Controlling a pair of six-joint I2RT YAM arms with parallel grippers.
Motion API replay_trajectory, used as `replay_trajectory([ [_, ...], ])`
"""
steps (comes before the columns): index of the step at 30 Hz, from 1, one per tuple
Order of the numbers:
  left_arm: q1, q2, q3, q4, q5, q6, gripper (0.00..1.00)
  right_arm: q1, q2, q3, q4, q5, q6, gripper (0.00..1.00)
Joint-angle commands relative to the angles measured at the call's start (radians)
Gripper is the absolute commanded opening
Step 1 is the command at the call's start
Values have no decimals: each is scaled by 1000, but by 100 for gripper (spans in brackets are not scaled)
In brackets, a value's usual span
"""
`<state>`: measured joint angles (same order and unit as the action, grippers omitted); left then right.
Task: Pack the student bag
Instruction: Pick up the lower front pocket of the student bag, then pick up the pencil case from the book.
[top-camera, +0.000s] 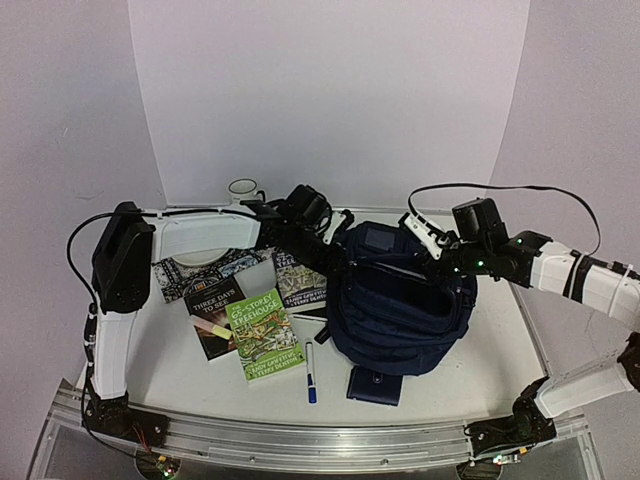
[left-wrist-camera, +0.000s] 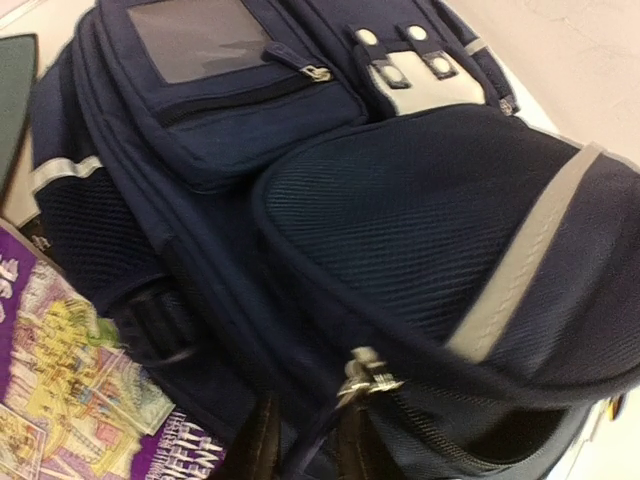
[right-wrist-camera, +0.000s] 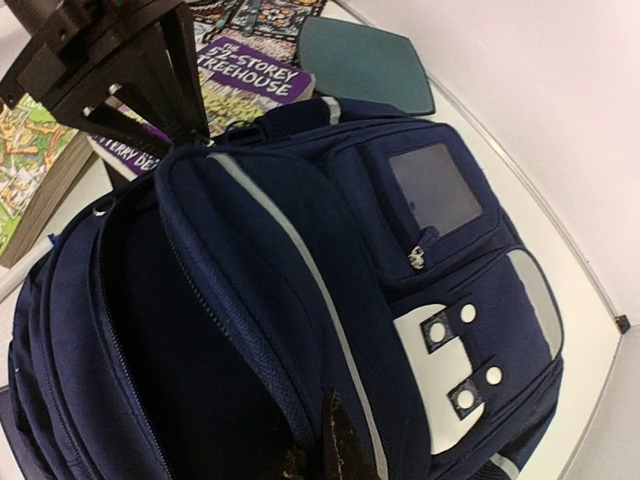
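Item: student bag (top-camera: 400, 310), navy, on white table (top-camera: 500, 350), white walls (top-camera: 330, 90) beyond. Sits directly beneath the right claw (right-wrist-camera: 325, 445), which is pinched tight on its open flap. The left claw (left-wrist-camera: 300, 445) straddles a zipper pull (left-wrist-camera: 365, 378); grip cannot be told.

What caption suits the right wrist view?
Right end effector pinching the open navy backpack's flap; left end effector at the opposite rim.

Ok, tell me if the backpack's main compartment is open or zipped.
Open. The backpack gapes along its top, its dark inside showing in the right wrist view.
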<state>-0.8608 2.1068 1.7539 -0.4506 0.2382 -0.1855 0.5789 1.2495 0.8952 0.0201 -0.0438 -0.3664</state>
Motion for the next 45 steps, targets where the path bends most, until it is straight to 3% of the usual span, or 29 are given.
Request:
replay_trajectory([
  [1,51,-104,-65,-16,-104,-54,36,-10,8,103,19,82,4,0],
  [9,-13,-255,-270,-6,-220,-122,58,-9,31,141,21,146,-19,0],
  [18,-14,-505,-561,-19,-365,-341,77,-9,15,127,32,128,-25,0],
  [22,15,-642,-682,-18,-426,-484,99,-10,17,124,33,98,-1,0],
  [25,31,-729,-745,-19,-483,-559,100,-10,23,123,36,79,16,0],
  [30,103,-781,-806,-64,-451,-655,99,-10,25,116,43,65,26,0],
  [40,252,-750,-880,-235,-491,-916,95,-10,21,107,50,52,42,0],
  [45,337,-663,-881,-273,-445,-937,88,-10,10,99,55,52,47,0],
])
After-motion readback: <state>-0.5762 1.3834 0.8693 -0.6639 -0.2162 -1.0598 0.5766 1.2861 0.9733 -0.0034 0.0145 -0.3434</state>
